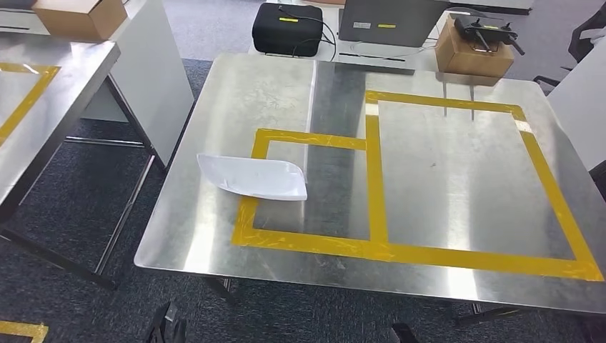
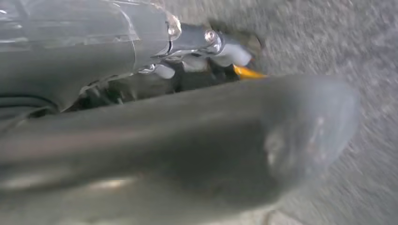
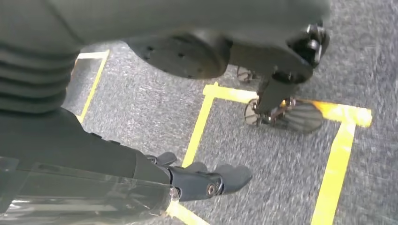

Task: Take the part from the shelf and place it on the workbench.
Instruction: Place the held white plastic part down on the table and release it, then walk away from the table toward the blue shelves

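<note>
We see the white part (image 1: 252,176) lying lengthwise on the workbench (image 1: 457,164), our right hand (image 3: 206,183) hanging empty, left hand's (image 2: 187,140) fingers unclear.

The left hand (image 2: 197,154), a grey ribbed cover with a thick grey thumb, fills its wrist view in a blur; whether its fingers are apart or curled cannot be told. The right hand (image 3: 187,180) hangs low, dark fingers (image 3: 230,176) slightly curled, holding nothing.
</note>
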You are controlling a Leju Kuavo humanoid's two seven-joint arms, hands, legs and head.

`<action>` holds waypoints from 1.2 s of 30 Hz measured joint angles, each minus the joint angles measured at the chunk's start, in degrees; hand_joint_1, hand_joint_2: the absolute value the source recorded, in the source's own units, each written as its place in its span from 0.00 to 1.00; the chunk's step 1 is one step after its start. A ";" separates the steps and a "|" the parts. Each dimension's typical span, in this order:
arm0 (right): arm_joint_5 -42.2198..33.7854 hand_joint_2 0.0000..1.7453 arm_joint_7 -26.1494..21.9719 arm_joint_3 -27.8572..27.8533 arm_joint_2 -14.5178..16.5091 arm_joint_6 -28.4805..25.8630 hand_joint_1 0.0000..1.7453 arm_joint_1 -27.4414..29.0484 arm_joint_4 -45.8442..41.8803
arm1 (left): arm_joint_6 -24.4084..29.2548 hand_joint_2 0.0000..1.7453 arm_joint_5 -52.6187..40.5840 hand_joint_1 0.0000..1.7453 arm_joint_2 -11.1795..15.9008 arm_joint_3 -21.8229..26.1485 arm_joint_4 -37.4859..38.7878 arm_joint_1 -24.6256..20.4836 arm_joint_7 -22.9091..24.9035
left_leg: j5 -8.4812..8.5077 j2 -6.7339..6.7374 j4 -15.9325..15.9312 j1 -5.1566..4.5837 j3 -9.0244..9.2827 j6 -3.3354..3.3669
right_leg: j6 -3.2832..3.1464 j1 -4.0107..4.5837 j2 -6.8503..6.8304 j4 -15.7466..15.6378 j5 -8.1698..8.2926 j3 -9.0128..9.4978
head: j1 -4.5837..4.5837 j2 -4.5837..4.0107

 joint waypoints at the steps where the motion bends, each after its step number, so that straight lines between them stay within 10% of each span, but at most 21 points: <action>1: -0.14 0.00 -0.02 0.13 -0.16 -0.02 0.00 0.00 -0.20 | -0.07 0.00 0.04 0.00 0.51 -1.42 0.25 -0.26 0.05 | 0.00 0.08 0.00 0.00 0.00 0.00 | 0.00 0.00 0.01 0.00 0.00 0.00 | 0.00 0.00; 21: 0.65 0.00 0.40 3.05 -1.67 -0.27 0.00 -0.84 -2.63 | -0.42 0.00 1.17 0.00 4.35 -15.00 3.30 -2.91 -0.33 | 0.00 0.51 0.00 0.05 0.07 0.00 | 0.04 0.02 0.26 0.01 0.03 0.01 | 0.00 0.00; 27: 2.28 0.00 1.34 3.34 -1.50 0.26 0.00 -1.39 -2.74 | 0.37 0.00 1.26 0.00 4.60 -16.41 3.75 -3.37 0.34 | 0.43 0.57 -0.17 0.02 0.09 0.49 | 1.33 -0.17 0.32 -0.28 0.42 -0.06 | -0.07 0.00; 33: 3.31 0.00 1.54 3.62 -1.62 1.27 0.00 -1.35 -2.66 | 0.29 0.00 1.34 0.00 5.14 -17.29 4.28 -3.50 0.53 | 1.41 0.91 -0.99 0.10 0.16 1.45 | 1.81 -0.15 -0.27 15.06 -7.53 -6.31 | 0.50 0.00; 36: 3.58 0.00 1.48 3.90 -1.58 1.14 0.00 -1.33 -2.67 | 0.62 0.00 1.43 0.00 5.30 -17.74 4.41 -3.56 0.08 | 1.30 0.91 -0.97 -0.37 0.43 1.34 | 0.75 0.05 -0.30 11.89 -3.54 -4.77 | 0.52 0.00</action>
